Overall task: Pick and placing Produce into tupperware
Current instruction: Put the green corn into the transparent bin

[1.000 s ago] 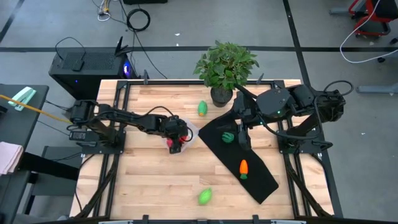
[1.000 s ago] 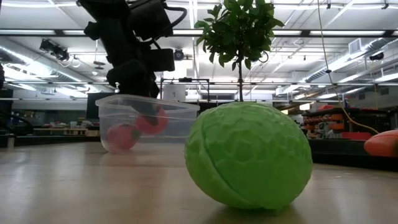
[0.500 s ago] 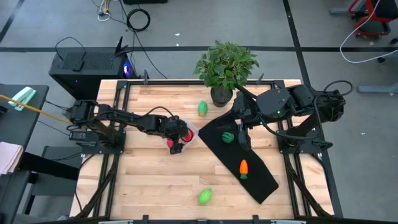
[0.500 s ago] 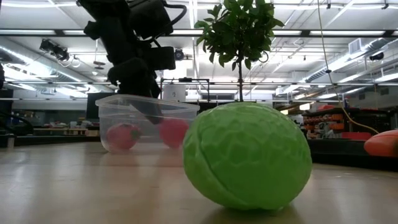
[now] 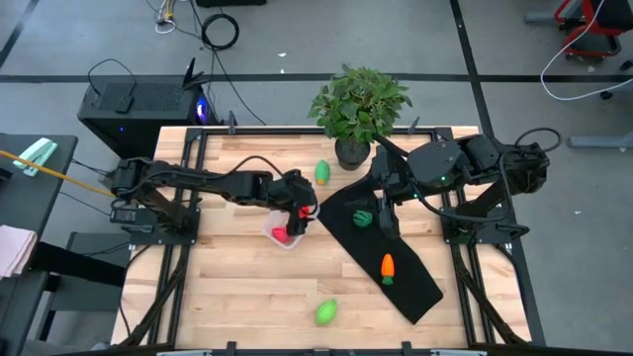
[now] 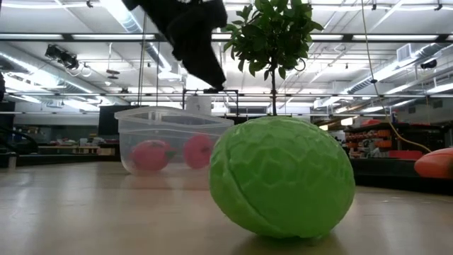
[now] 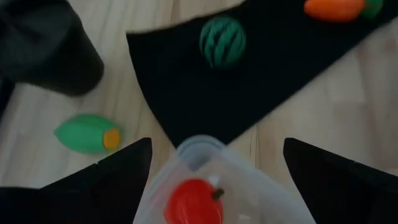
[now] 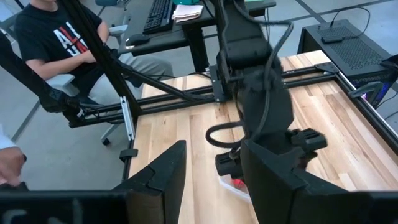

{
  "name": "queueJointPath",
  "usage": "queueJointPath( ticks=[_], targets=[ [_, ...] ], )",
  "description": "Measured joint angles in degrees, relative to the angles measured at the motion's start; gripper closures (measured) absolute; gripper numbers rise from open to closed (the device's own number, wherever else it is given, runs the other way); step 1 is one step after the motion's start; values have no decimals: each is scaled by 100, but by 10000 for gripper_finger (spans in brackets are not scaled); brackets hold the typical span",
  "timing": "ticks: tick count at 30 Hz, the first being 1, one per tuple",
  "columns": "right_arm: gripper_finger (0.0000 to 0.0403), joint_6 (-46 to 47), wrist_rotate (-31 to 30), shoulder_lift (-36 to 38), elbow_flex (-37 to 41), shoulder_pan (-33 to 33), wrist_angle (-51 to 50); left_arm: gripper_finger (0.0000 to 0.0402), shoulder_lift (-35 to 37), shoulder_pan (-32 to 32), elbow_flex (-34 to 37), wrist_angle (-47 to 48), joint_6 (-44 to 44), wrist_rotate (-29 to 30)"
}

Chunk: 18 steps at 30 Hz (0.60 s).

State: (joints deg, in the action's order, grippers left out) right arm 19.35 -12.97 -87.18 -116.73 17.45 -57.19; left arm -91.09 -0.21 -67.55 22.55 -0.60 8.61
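The clear tupperware point(image 5: 287, 228) stands on the wood and holds two red pieces point(image 6: 151, 154) point(image 6: 198, 150). My left gripper point(image 5: 303, 212) hangs open above the tupperware's right corner point(image 7: 198, 149), touching nothing. The dark green round piece point(image 5: 363, 217) and the orange carrot point(image 5: 388, 267) lie on the black mat point(image 5: 415, 287). One light green piece point(image 5: 321, 172) lies near the plant pot, the other point(image 5: 326, 312) near the table's near edge. My right gripper point(image 5: 382, 222) waits open over the mat, just right of the dark green piece.
A leafy potted plant point(image 5: 358, 104) stands at the far edge. The black mat runs slantwise from the tupperware toward the near right corner. Bare wood lies left of and nearer than the tupperware. A person point(image 8: 56, 37) sits beyond the table's left side.
My left gripper was down inside the tupperware with the second red piece. It let the piece go, and the piece now rests on the container's floor beside the first. The gripper then rose clear of the rim and moved toward the table's right.
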Motion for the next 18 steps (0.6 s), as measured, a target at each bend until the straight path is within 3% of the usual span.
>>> queueJointPath(
  ticks=[5,10,15,18],
  targets=[
    [243,2,19,5,0,43,-2,35,2,-2,-275,58,-48,47],
    [243,44,28,68,0,198,-13,35,2,37,-290,80,135,579],
    [243,170,-19,137,0,388,-20,36,2,142,-290,82,1183,1352],
    [243,202,-80,149,0,504,-24,36,0,269,-288,33,2195,1525]
  ],
)
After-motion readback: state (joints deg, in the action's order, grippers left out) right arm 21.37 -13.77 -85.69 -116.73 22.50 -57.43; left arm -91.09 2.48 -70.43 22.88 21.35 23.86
